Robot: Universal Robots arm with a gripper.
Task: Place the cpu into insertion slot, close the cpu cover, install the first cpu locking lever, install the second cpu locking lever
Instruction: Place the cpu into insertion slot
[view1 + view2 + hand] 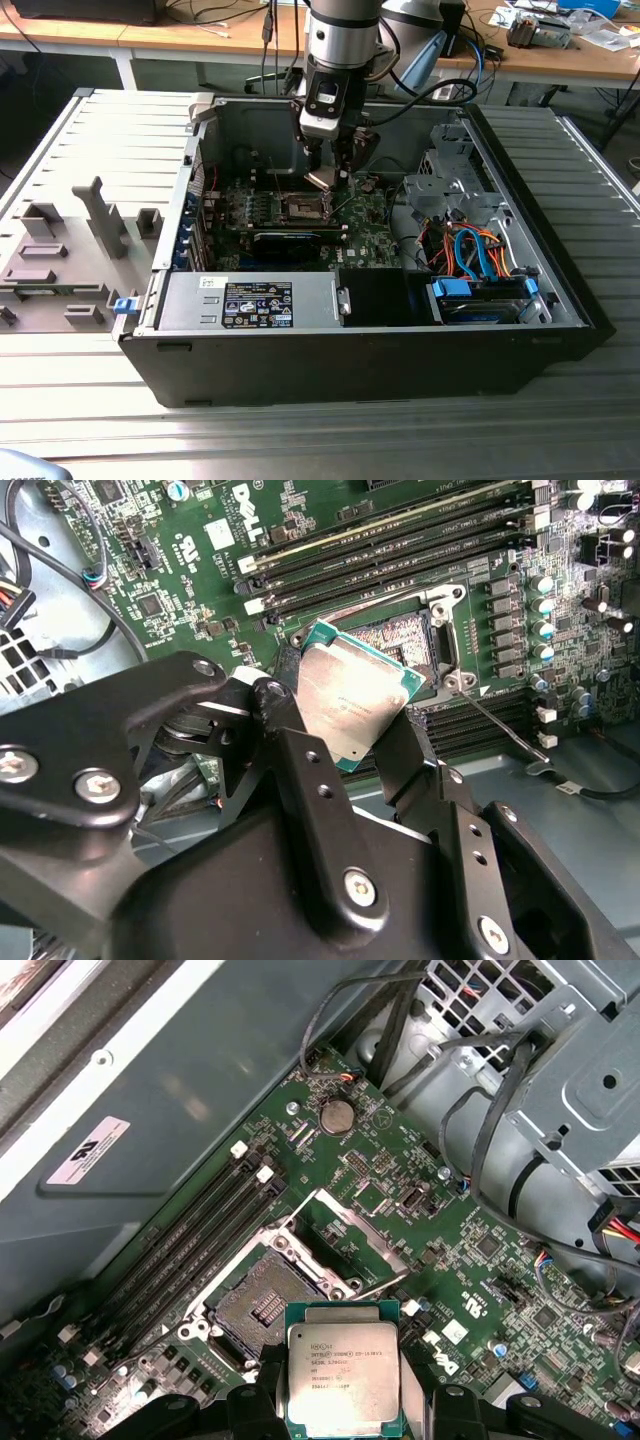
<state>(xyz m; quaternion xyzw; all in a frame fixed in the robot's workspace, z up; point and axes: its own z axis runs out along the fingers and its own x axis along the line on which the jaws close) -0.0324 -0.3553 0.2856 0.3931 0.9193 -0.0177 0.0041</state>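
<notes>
My gripper [328, 168] hangs inside the open computer case, shut on the cpu [325, 180]. In both wrist views the cpu [344, 1375] [350, 695] is a silvery square chip with a green rim, pinched by its edges between the two black fingers [290, 750]. It hovers tilted just above and beside the open insertion slot [262, 1305] [405, 640], whose contact field is bare. The cpu cover [362, 1225] stands flipped up on the far side of the slot, with the board visible through its window. A thin locking lever [500, 725] sticks out loose beside the socket.
Black memory slots [190, 1240] run along one side of the socket. A metal drive cage [570, 1060] with cable bundles stands on the other side. The case wall [150, 1110] is close behind. A power supply [250, 300] lies at the case front. Grey fixtures [60, 250] sit on the exterior view's left.
</notes>
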